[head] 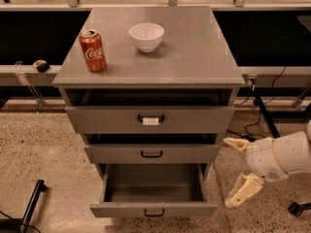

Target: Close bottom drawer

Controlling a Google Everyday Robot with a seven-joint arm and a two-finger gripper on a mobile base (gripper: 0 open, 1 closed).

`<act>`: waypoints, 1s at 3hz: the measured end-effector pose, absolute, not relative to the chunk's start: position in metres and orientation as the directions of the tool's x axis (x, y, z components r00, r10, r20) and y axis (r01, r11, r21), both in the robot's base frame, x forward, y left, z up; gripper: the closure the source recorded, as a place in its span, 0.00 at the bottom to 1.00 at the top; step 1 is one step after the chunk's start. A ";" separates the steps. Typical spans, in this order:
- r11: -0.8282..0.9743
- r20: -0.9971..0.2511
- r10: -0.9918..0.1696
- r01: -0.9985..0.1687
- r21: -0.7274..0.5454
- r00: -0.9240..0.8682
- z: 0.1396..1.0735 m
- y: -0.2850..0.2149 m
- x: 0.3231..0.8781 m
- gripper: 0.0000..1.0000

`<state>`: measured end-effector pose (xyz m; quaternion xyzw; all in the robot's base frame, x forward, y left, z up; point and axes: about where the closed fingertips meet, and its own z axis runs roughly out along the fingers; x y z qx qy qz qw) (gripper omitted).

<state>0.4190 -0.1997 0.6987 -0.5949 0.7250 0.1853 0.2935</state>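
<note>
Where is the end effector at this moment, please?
In the camera view, the end effector is low on the right of the picture, open, just beside the right front corner of the pulled-out bottom drawer and not touching it.

Single high frontal view, fairly near, angled down on the cabinet (194, 57), jaws spread at lower right.

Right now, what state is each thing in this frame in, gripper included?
bottom drawer: pulled far out, open, nothing visible inside
middle drawer: out a little, not fully shut
top drawer: out a little, not fully shut
cola can: upright
white bowl: upright
gripper: right of the bottom drawer, fingers apart, holding nothing, touching nothing
</note>
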 end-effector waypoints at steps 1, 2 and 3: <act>0.196 -0.657 -0.744 -0.980 -0.038 -0.123 0.655 -0.185 0.431 0.00; 0.215 -0.721 -0.684 -0.976 -0.048 -0.115 0.573 -0.178 0.428 0.00; 0.232 -0.779 -0.622 -0.969 -0.087 -0.079 0.513 -0.185 0.441 0.00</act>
